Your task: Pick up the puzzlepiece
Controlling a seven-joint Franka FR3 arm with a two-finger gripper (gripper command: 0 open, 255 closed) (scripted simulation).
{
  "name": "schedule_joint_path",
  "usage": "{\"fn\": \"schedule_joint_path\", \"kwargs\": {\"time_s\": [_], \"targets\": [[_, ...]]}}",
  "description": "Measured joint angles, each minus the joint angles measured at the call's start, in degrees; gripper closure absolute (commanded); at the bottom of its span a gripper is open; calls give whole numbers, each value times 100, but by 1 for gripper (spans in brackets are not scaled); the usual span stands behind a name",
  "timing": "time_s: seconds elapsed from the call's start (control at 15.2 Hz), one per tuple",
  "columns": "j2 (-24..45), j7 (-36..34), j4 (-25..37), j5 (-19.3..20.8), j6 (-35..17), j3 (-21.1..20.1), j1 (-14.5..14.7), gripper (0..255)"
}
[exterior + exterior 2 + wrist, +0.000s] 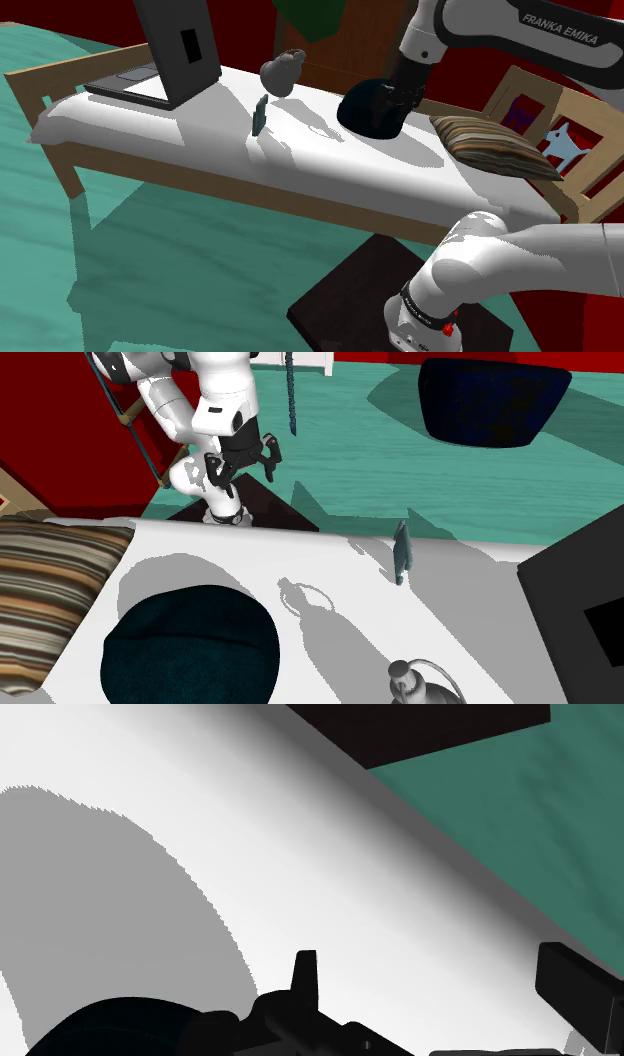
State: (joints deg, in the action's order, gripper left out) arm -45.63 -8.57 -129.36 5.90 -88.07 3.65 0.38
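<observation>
While the gripper (243, 470) hangs, 2 fingers (306, 976) apart, 1 teal puzzlepiece (401, 552) stands upright on a white mattress (470, 612) at its 4 o'clock, second exterior view.

On the white bed (170, 135) a small teal puzzle piece (259, 115) stands upright, near a grey jug-shaped thing (281, 72) behind it. An open laptop (170, 50) sits toward the shoulder view's left, a dark round cushion (372, 107) and a striped pillow (495, 147) toward its right
</observation>
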Motion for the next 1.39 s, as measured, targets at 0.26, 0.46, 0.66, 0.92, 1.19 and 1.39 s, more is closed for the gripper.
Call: {"fn": "schedule_joint_path", "kwargs": {"time_s": [0.26,0.46,0.66,0.92,1.19,1.39], "targets": [[309,-447,141,-173,-131,-223,-20,0],[779,-1088,382,-390,-317,-532,-50,0],[1330,-1711,703,-547,-521,-800,-101,0],[2176,-2566,1422,-673,-621,-1152,-165,0],[3033,-3407,2153,-686,-716,-1440,-209,0],[3676,-4031,2813,-631,-681,-1610,-213,0]]}}
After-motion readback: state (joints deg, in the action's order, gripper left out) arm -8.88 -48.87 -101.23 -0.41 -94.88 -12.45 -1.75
